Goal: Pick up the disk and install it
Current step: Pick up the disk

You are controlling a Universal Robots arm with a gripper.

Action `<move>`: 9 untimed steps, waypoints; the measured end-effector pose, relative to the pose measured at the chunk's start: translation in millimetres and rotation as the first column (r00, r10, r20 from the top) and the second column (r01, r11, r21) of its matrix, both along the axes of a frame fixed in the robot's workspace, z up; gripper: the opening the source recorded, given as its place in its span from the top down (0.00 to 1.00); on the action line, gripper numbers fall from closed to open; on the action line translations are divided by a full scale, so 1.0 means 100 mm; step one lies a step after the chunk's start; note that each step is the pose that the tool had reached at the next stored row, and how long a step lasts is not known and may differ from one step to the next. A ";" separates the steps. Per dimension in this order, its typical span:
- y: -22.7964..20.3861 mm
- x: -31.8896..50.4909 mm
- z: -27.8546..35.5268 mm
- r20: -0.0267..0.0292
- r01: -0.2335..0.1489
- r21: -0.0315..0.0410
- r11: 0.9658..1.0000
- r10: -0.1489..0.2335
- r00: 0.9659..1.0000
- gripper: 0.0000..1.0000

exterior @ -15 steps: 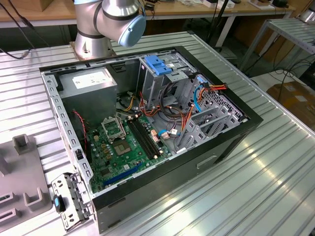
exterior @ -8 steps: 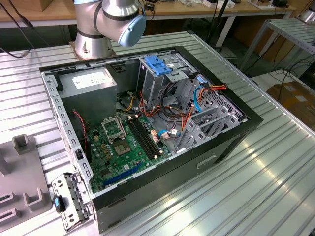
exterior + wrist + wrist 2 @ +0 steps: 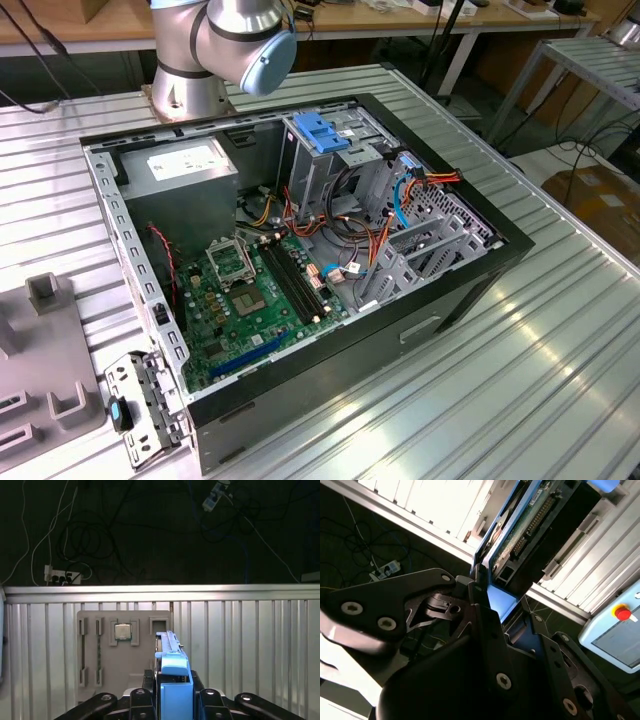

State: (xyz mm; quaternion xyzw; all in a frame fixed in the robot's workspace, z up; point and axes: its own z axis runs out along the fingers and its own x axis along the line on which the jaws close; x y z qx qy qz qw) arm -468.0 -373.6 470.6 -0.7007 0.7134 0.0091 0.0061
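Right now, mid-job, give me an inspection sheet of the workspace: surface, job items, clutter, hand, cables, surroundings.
Surface: ribbed metal table carrying the open computer case.
Job's things: the disk is held edge-on, blue rail showing; the drive cage with its light-blue latch stands inside the case.
Clutter: grey fixture tray on the table, with a processor chip in one pocket.
Grippers: the hand is shut on the disk, fingers on either side.
Cables: orange, red and blue leads bundled beside the cage; loose cords and a power strip on the floor.
Surroundings: pendant with a red button; wooden bench behind the table.
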 end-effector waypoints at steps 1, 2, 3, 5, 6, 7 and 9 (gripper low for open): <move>0.000 0.000 0.010 0.000 0.000 0.000 1.000 0.000 1.000 0.63; 0.000 0.000 0.021 0.000 0.000 0.000 1.000 0.000 1.000 0.63; 0.000 0.000 0.047 -0.001 0.000 0.000 1.000 0.000 1.000 0.63; 0.000 0.000 0.075 -0.001 0.000 0.001 1.000 0.000 1.000 0.63; 0.000 0.000 0.087 -0.001 0.000 0.001 1.000 0.000 1.000 0.63; 0.000 0.000 0.100 -0.001 0.000 0.001 1.000 0.000 1.000 0.63; 0.000 0.000 0.130 -0.002 0.000 0.001 1.000 0.000 1.000 0.63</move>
